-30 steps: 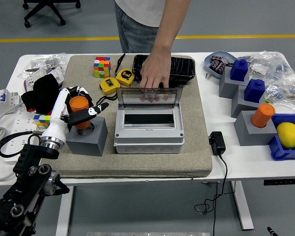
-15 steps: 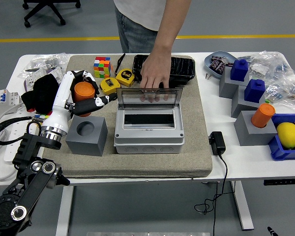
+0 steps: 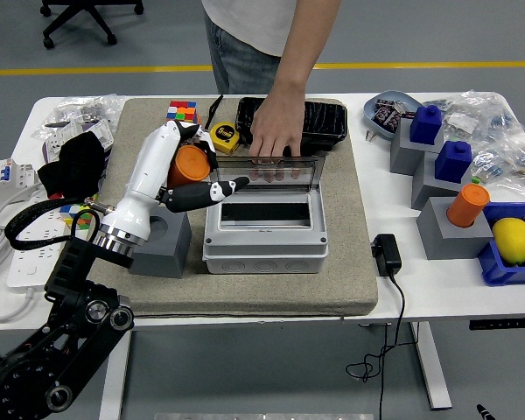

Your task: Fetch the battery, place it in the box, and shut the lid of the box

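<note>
Since the earlier frame, my left hand (image 3: 185,171) has carried the orange battery (image 3: 189,164) up and to the right, away from the grey holder block (image 3: 162,242), whose round socket now stands empty. I see the fingers (image 3: 212,189) clamped on the battery, holding it in the air just beside the left edge of the grey box (image 3: 263,229). One black fingertip reaches over the box's left rim. The box sits on the beige mat (image 3: 359,262) on the tabletop (image 3: 420,289), its clear lid (image 3: 264,172) standing raised at the back. A person's hand (image 3: 276,133) at the far side rests on the lid's top edge, fingertips showing through it. My right arm is out of view.
</note>
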Available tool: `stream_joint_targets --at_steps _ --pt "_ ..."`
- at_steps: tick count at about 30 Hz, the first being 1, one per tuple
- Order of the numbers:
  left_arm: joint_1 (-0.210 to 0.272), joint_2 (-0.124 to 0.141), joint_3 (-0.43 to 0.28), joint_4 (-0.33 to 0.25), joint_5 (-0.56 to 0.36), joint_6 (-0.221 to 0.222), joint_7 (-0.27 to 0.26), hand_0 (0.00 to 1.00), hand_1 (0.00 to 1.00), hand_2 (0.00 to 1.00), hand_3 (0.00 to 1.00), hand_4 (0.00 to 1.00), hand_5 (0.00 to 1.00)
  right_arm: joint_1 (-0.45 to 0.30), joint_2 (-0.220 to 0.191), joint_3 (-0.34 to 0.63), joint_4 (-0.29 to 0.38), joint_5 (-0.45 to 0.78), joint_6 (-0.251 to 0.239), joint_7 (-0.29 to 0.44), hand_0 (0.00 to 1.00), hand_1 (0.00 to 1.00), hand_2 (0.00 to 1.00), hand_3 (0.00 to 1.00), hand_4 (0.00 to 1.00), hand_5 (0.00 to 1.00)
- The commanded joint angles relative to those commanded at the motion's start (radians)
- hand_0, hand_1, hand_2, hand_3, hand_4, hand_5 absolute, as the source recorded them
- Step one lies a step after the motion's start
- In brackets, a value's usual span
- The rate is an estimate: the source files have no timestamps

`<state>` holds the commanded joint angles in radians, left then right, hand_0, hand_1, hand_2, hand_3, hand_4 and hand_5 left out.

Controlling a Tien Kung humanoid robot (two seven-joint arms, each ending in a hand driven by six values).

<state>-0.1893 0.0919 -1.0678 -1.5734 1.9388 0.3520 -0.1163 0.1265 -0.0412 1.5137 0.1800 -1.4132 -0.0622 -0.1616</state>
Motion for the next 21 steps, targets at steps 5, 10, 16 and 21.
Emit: stream_joint_targets --at_steps 5,10,16,21 --pt "-0.024 0.006 0.074 0.012 0.093 0.005 0.011 0.046 0.002 0.021 0.006 0.998 0.192 0.001 0.001 0.000 0.000 0.000 0.000 0.000 0.766 0.691 0.712 0.764 0.998 0.998" --pt "-0.051 0.014 0.158 0.029 0.125 0.015 0.013 0.046 0.002 0.021 0.006 0.998 0.192 0.000 -0.001 0.000 0.000 -0.001 0.000 0.000 0.766 0.691 0.712 0.764 0.998 0.998" --pt "-0.086 0.019 0.245 0.059 0.113 0.027 0.007 0.047 0.002 0.020 0.005 0.998 0.194 0.000 -0.001 -0.001 0.000 -0.001 0.000 0.000 0.767 0.691 0.712 0.764 0.998 0.998" --pt "-0.124 0.020 0.317 0.105 0.086 0.041 -0.005 0.049 0.002 0.017 0.006 0.998 0.196 0.002 -0.001 -0.003 0.000 -0.002 0.001 0.001 0.767 0.691 0.712 0.764 0.998 0.998"
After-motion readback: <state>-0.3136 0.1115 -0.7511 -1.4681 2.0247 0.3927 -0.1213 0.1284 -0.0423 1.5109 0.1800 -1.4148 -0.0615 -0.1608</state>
